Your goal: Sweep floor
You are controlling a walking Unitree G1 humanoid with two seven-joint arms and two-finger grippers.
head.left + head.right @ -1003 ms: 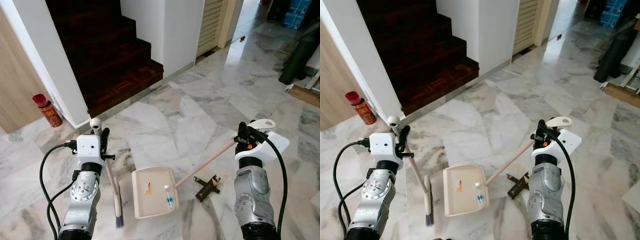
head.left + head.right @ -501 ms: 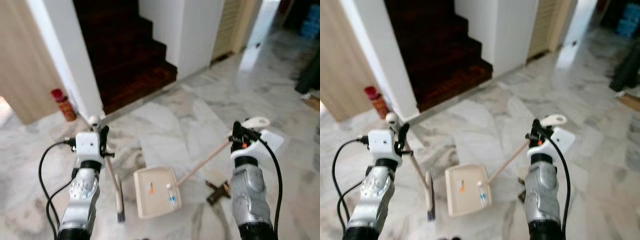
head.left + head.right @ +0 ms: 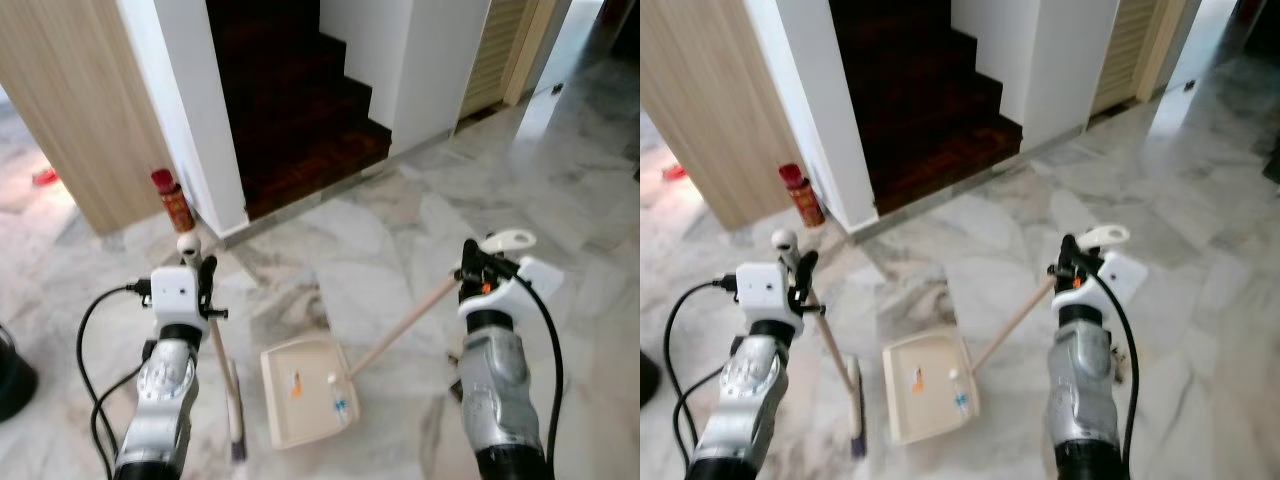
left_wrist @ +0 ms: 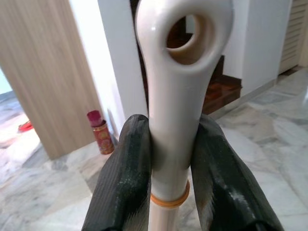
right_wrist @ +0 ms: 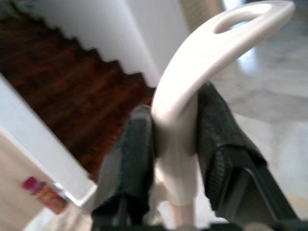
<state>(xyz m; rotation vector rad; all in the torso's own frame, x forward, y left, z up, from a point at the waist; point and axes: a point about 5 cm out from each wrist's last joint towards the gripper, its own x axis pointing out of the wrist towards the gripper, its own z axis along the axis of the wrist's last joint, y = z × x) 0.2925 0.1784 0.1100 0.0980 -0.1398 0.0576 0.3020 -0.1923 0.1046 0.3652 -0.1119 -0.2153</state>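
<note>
From the head camera, the left gripper [image 3: 204,275] holds a broom [image 3: 226,375] upright, its bristles on the marble floor [image 3: 380,240] just beside the cream dustpan [image 3: 303,392], which the right gripper [image 3: 473,268] steadies by its long handle; small bits of litter lie in the pan. Sweeping well likely means short strokes toward the pan's lip. At the left wrist, both fingers [image 4: 126,178] clamp the broom's looped handle top. At the right wrist, the fingers [image 5: 129,168] pinch the dustpan's handle end.
</note>
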